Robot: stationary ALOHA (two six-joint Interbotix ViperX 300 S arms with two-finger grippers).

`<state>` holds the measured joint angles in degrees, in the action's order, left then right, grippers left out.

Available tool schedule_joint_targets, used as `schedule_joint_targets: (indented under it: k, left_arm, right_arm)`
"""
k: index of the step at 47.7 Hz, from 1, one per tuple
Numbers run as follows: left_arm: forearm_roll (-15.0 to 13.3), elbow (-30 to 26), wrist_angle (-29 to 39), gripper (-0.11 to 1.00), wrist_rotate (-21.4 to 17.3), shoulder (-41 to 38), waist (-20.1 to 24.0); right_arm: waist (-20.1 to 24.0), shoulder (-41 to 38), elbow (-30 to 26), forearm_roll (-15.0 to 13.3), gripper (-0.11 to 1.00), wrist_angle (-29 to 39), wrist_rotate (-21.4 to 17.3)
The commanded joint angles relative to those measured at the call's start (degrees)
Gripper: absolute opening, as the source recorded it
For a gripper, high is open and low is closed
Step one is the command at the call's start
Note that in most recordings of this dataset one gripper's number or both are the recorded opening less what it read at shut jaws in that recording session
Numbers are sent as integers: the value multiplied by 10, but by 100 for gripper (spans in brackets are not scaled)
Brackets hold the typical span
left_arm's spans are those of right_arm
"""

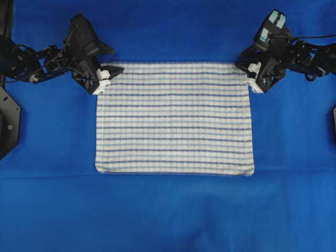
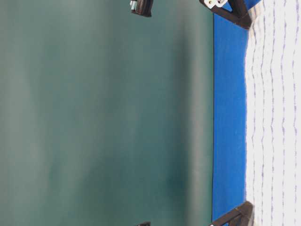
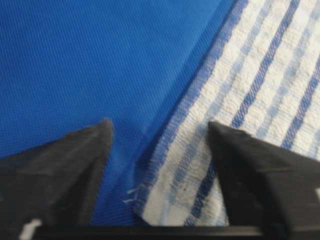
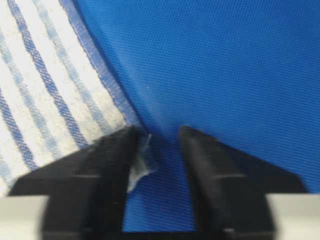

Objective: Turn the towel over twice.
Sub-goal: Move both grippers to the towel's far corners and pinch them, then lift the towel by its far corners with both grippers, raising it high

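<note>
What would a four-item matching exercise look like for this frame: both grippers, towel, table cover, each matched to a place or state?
Column 1
1. left gripper
2. right gripper
3. rectangular white woven towel with thin dark-blue stripes
4. plain solid-blue sheet

Column 2
A. lies flat and spread out in the middle
B. fingers straddle the towel's far left corner, overhead view
C. covers the table under everything
D. at the towel's far right corner, overhead view

Pairs: 1-B, 2-D, 3-A, 4-C
</note>
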<state>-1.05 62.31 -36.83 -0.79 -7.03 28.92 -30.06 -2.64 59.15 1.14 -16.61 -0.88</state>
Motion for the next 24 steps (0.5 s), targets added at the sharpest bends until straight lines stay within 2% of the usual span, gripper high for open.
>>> schedule_joint_targets:
  k: [1,6,11,24]
  left_arm:
    - [-2,-2,16,56,1,4,5]
    - [-2,-3,41,24,1,5,7]
    - [-2,-4,53,2,1,5,6]
    - [-2,-14,81,1,-1,40,18]
  right_arm:
    - [-3,2,-4,1,35,4,2]
    - [-3,2,-6,-2,7,11,4]
    - [-3,2,-10,-3,4,18,4]
    - [-14,18,-31,-4,4,39,10]
